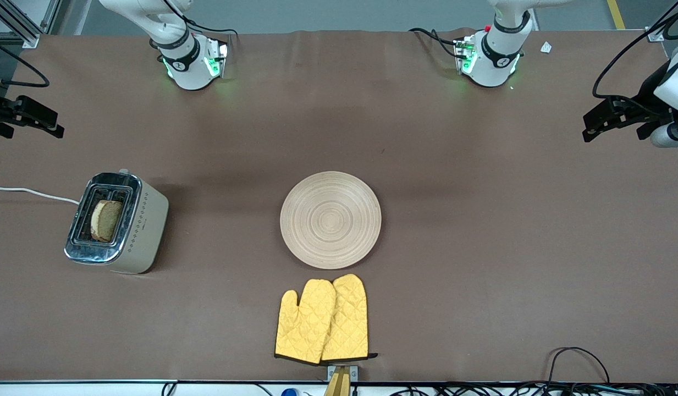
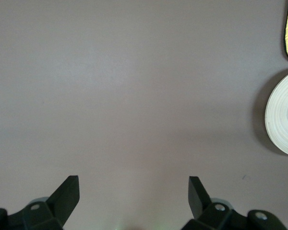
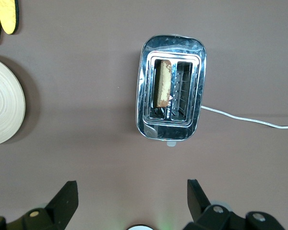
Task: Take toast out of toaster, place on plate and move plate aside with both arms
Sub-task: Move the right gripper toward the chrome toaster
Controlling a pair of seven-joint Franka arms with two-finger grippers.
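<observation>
One toast (image 1: 106, 220) standing in toaster (image 1: 119, 223), frame left; plate (image 1: 330, 219) bare at centre, ready to receive. Left gripper (image 1: 590, 127) and right gripper (image 1: 55, 127) spread, empty, waiting over tabletop (image 1: 481, 231) edges.

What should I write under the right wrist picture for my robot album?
Open right gripper hovering above the toaster, toast standing in one slot, plate nearby.

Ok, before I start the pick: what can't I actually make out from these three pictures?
- Toast: its lower part is sunk in the toaster slot in the front and right wrist views, so its full shape is hidden.
- Plate: cut off by the frame edge in both wrist views.
- Oven mitts: they overlap, so part of one is covered.
- Right tool and left tool: arms run off the front view's edges.
- Toaster's lever: too small to read.
</observation>
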